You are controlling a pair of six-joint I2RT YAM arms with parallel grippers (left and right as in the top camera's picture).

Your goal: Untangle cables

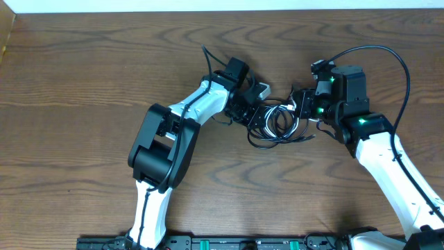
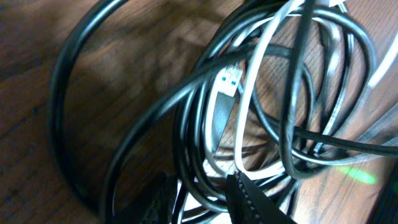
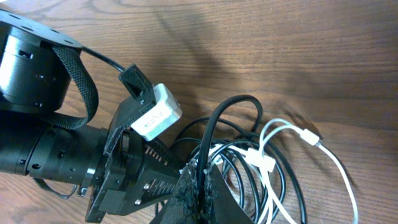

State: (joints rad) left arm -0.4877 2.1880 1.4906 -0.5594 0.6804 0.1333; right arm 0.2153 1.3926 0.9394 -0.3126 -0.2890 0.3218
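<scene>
Lying tangled, cables [image 1: 277,123] well inside table [image 1: 83,83] edges.

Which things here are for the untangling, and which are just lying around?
For the job:
- thin black cable, coiled in the tangle
- thin white cable, wound through it
- left pincer
- right pincer

Just there:
- brown wooden table
- thick black cord looping off the right arm
</scene>
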